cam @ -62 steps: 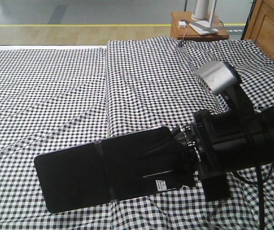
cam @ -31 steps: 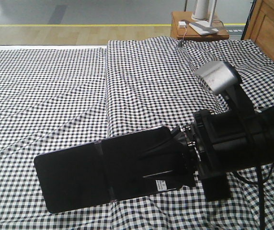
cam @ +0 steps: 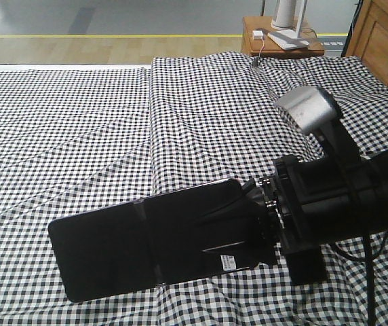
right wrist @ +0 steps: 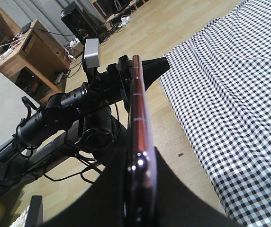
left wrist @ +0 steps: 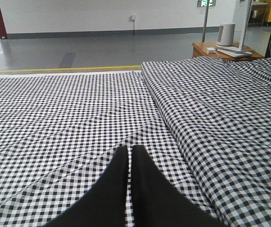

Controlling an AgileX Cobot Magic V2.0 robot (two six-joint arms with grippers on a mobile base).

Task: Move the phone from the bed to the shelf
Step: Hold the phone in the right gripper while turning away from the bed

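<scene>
Well, the fingers [right wrist: 173, 198] of the right gripper [cam: 251, 217] are pressed tight against both faces of the phone [cam: 153, 241], pinching one short end. The glossy black slab juts out flat over the checked bed [cam: 79, 122]; whether it is lifted clear I can't quite tell. The left gripper [left wrist: 130, 189] hangs above the bed, tips all but touching, gripping nothing.

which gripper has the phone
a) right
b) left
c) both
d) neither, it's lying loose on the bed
a: the right wrist view shows the phone edge-on, clamped in the right gripper, while the left gripper is shut on nothing over the bed.
</scene>
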